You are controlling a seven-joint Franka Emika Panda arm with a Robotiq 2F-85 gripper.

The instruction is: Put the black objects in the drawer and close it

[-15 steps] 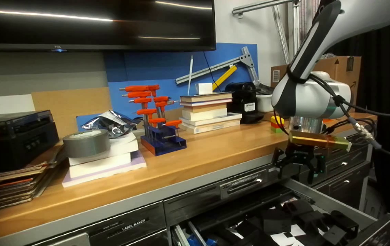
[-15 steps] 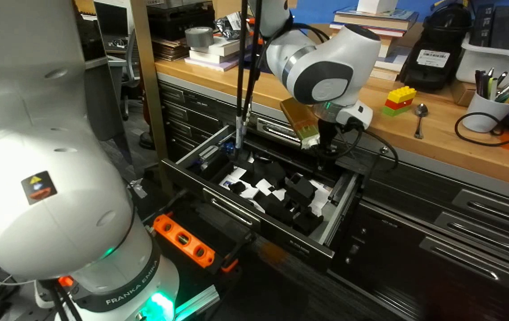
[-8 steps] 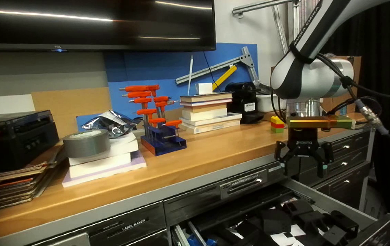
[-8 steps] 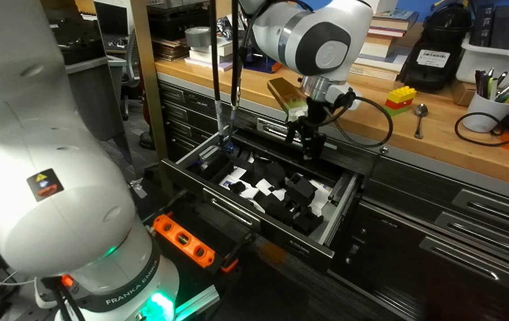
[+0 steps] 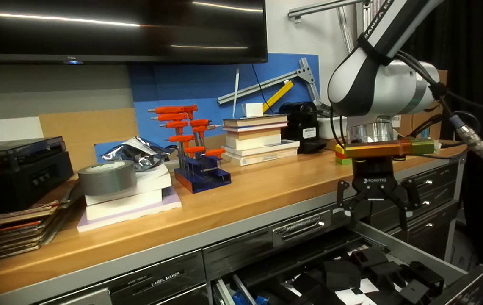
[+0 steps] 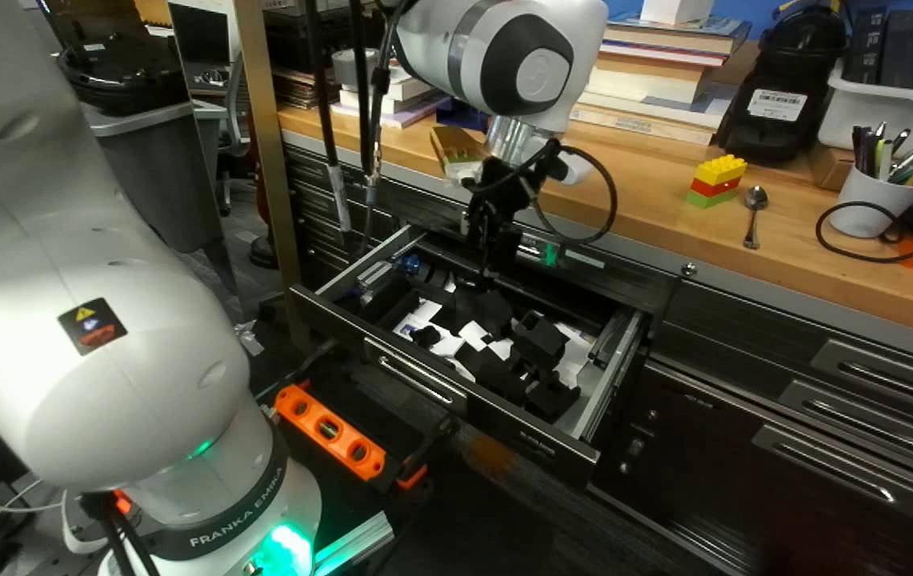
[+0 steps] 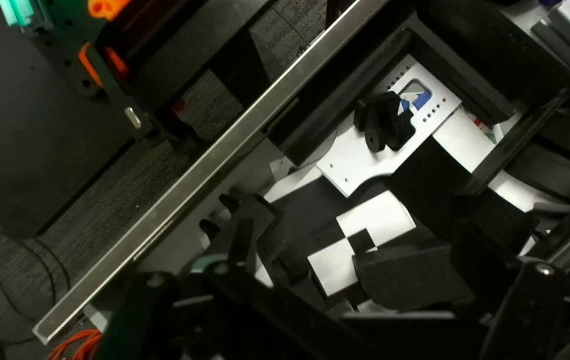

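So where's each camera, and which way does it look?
An exterior view: in front of the bench, facing the wall; shows arm, tool.
An exterior view: near the base, looking down at the drawer; shows base, arm, tool.
Wrist view: on the wrist, looking down into the drawer; shows tool.
Both exterior views share bench and bricks.

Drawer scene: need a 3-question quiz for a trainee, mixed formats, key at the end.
1. True or false: the drawer stands open, with black objects inside.

2. Short answer: in an exterior view, what lies on the worktop between the toy brick stack and the pen cup?

3. Multiple choice: the gripper is
A) shut on one of the black objects
B) open, holding nothing
C) shut, holding nothing

Key:
1. True
2. A spoon
3. B
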